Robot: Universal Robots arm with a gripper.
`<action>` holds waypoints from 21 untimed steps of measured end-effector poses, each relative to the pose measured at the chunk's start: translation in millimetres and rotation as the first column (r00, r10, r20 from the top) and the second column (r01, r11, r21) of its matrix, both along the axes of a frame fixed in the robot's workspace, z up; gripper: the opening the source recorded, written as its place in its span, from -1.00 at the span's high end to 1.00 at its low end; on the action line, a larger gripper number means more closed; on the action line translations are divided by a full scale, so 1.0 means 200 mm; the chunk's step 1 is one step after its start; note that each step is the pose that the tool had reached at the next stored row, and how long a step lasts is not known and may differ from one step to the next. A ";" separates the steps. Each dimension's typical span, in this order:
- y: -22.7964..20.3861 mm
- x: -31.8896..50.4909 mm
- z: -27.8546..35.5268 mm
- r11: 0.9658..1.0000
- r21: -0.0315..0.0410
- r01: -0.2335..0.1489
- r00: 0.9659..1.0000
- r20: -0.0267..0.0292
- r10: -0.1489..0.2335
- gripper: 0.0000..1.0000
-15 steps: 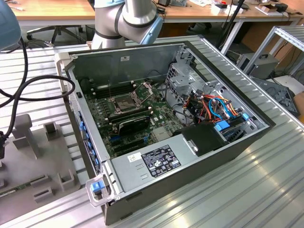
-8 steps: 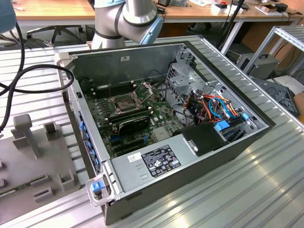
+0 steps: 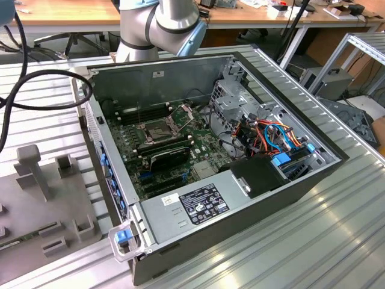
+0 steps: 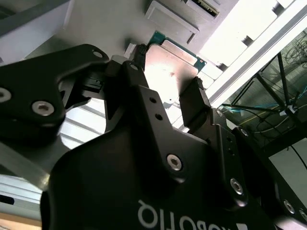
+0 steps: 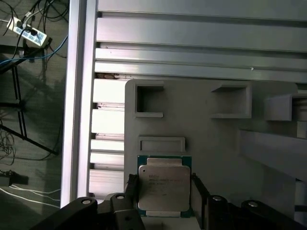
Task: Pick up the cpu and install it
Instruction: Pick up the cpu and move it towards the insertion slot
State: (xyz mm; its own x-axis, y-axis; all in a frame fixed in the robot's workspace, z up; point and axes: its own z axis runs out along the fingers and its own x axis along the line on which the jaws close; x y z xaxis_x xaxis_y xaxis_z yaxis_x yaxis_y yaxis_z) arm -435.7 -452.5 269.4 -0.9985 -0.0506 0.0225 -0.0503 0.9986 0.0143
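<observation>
Work was near its start: the fingers [image 5: 199, 194] gripped the cpu [image 5: 164, 186] by both sides, and it was held up above the grey tray [image 5: 216, 139]. The socket [image 3: 157, 128] sat empty.

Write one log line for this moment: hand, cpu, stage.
hand: at cpu | cpu: held above grey tray | install: not done

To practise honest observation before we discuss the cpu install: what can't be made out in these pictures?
Second wrist view: the cpu is partly hidden by the claw and washed out by glare.
Exterior view: the contacts in the socket are too small to see.
Exterior view: the arm is cut off by the picture's upper edge.
</observation>
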 end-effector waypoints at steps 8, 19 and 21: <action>0.000 0.000 0.071 1.000 0.000 0.000 1.000 0.000 0.000 -0.07; 0.000 0.000 0.111 1.000 0.000 0.000 1.000 0.000 0.000 -0.07; 0.000 0.000 0.131 1.000 0.000 0.000 1.000 0.000 0.000 -0.07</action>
State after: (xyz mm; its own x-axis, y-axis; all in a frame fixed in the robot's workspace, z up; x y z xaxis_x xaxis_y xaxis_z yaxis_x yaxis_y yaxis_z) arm -435.7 -452.6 295.7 -0.9985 -0.0506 0.0225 -0.0503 0.9986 0.0144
